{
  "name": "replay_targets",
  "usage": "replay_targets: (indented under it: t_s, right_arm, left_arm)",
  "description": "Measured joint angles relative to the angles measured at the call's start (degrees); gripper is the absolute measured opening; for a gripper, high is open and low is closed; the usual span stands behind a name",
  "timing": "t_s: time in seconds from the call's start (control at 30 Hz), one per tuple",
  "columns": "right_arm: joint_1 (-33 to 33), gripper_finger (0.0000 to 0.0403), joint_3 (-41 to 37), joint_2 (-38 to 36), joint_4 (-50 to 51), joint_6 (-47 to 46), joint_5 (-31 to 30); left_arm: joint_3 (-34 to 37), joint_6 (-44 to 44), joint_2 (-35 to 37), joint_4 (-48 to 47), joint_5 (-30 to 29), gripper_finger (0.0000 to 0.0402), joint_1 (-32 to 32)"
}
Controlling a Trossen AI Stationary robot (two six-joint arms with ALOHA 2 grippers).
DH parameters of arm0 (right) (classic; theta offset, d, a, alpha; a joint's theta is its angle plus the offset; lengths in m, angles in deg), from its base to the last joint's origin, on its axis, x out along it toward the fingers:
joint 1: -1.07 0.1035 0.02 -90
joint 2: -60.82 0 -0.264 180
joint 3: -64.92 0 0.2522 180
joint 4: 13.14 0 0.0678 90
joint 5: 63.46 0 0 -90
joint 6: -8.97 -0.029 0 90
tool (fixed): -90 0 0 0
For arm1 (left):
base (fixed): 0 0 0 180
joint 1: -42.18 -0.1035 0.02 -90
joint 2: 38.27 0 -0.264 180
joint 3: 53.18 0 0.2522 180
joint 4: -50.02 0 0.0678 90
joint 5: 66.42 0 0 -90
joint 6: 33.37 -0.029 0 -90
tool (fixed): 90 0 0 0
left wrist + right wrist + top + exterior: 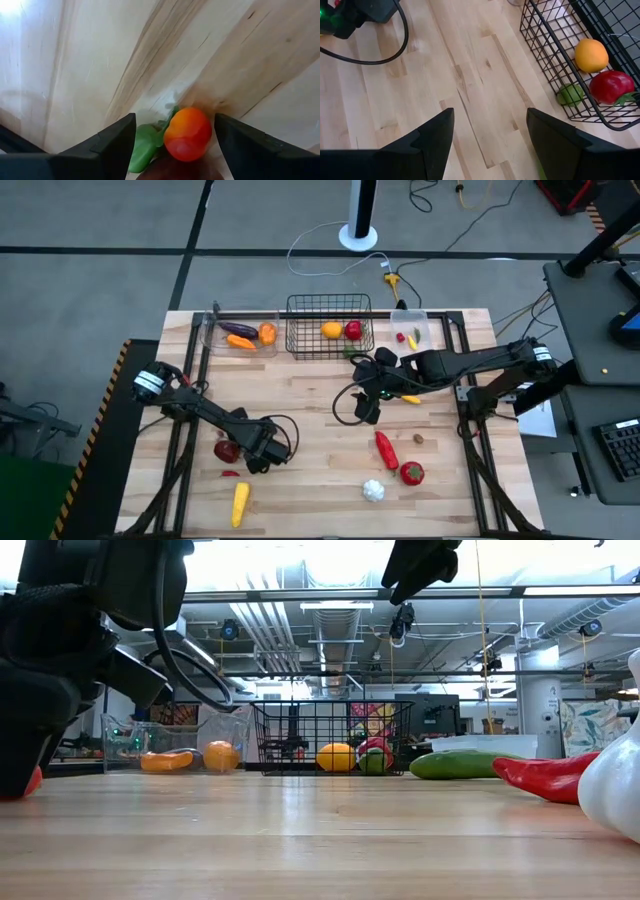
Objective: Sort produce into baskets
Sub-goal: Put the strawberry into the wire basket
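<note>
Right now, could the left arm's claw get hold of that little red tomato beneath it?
Probably yes. The left claw is open with the tomato between its fingers on bare wood; a smooth green vegetable and a large dark red one lie beside it.

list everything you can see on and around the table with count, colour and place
wire basket: 1, black, far edge, centre
orange: 1, in wire basket
apple: 1, red, in wire basket
left bin: 1, clear, far left, holds eggplant
right bin: 1, clear, far right
cucumber: 1, green, beside wire basket
chili: 1, red, near right
garlic: 1, white, near edge
corn: 1, yellow, near left
left gripper: open around a tomato
right gripper: open, over bare wood
</note>
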Motion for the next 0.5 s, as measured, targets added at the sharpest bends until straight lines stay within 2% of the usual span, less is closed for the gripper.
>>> replay_targets:
  t_s: [0.27,0.5]
  right_arm:
    - [0.0,0.0242,0.0,0.0,0.0,0.0,0.0]
    - [0.0,0.0242,0.0,0.0,0.0,0.0,0.0]
  left_arm:
    - [0.0,-0.1,0.0,0.3,0.0,0.02,0.0]
    - [0.0,-0.6,0.0,0.4,0.0,0.0176,0.0]
